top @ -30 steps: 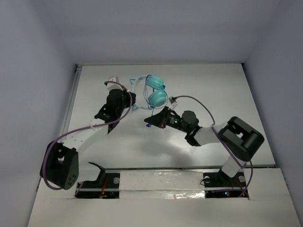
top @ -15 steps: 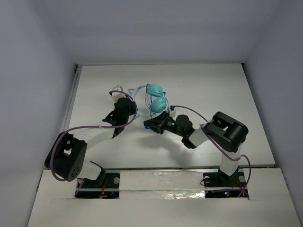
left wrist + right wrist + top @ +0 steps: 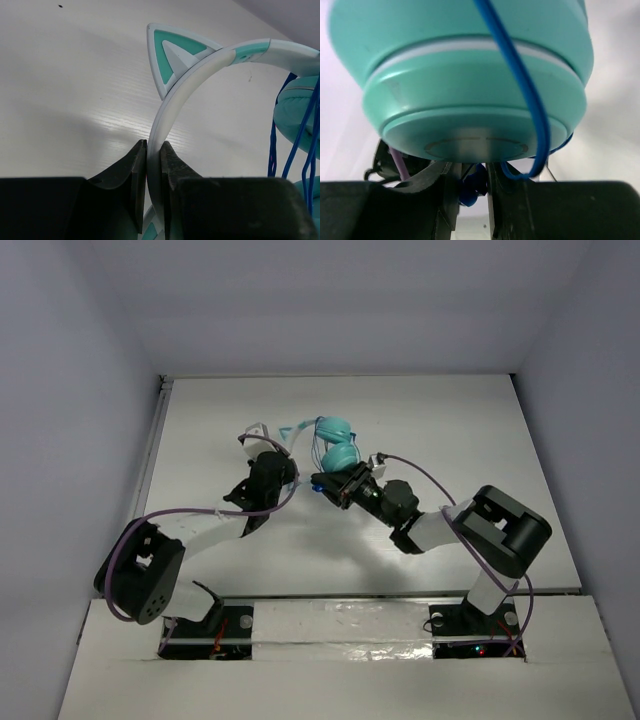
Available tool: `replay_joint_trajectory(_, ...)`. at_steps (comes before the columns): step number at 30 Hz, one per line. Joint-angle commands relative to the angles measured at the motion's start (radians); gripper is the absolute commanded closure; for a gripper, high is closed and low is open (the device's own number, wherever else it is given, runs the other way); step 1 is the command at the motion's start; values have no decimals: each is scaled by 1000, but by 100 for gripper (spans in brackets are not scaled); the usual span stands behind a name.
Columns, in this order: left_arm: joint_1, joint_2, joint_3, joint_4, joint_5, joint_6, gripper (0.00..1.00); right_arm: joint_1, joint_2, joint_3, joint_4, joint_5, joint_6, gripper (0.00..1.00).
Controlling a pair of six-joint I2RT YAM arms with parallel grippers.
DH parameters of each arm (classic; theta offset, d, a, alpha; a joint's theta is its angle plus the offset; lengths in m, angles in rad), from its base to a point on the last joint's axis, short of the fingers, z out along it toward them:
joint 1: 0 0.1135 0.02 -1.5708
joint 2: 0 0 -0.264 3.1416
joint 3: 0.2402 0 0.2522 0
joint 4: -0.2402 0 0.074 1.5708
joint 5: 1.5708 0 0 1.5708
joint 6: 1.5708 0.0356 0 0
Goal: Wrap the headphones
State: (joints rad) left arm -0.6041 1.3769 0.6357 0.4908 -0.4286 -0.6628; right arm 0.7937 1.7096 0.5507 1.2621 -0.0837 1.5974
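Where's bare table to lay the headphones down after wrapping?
Widest bare table: far right, beyond the headphones and right arm. Also near centre, between it and the left arm. Crowded mid-table, where the left gripper clamps the headband and the right gripper pinches the cord.

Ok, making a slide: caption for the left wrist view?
Left fingers clamp the headphones by the pale headband near a cat-ear point; blue cord at right.

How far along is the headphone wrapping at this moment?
Done: left gripper clamps the headphones by the headband, and the cord already crosses one earcup. In hand: right gripper pinches the cord below that earcup. Left: winding the rest and securing it; how much slack remains is not visible.
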Motion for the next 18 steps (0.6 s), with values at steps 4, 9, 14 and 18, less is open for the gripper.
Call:
replay_joint_trajectory(4, -37, 7, -14, 80, -33, 5, 100, 19, -18, 87, 163, 168, 45, 77)
replay_joint_trajectory(9, -46, 39, 8, 57, -21, 3, 100, 41, -24, 132, 35, 232, 52, 59)
replay_joint_trajectory(14, -46, 53, 25, 43, -2, 3, 100, 50, -48, 152, -111, 265, 41, 42)
replay_joint_trajectory(18, -46, 70, 41, 28, 20, 6, 100, 50, -65, 202, -226, 265, 19, 37)
